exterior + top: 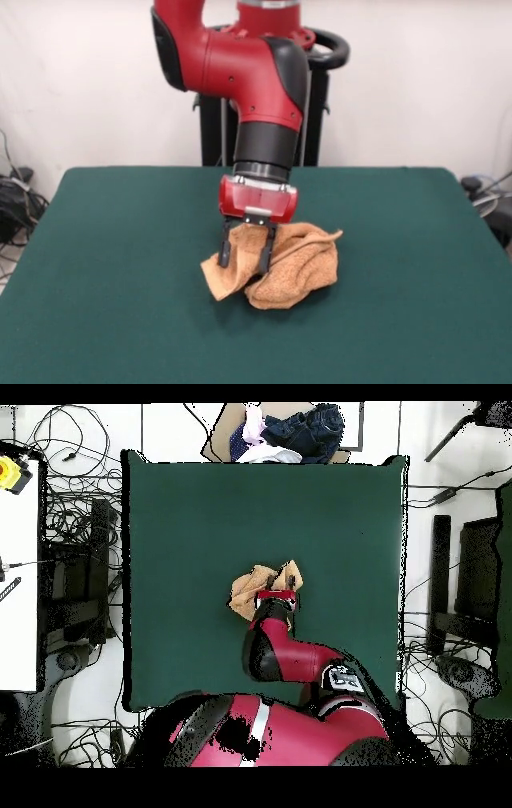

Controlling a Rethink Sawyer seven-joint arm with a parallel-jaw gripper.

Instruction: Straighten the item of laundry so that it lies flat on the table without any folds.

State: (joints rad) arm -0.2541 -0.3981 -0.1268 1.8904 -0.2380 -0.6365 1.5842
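Towel (292,268) bunched on surface (112,264) (stripe band, tag hidden in folds). Jaws parted, pressed into towel's crumpled left side, front view.

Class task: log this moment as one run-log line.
towel: crumpled, mid-table | gripper: open, fingers straddling a fold | flat: no

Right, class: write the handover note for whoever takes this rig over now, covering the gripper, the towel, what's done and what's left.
Gripper: down at the towel, fingers spread either side of a raised fold, apparently open; a grip isn't confirmed.
Towel: crumpled in a heap near the middle of the green table.
Done: gripper brought to the towel.
Left: grasp, pull it out and lay it flat with no folds.
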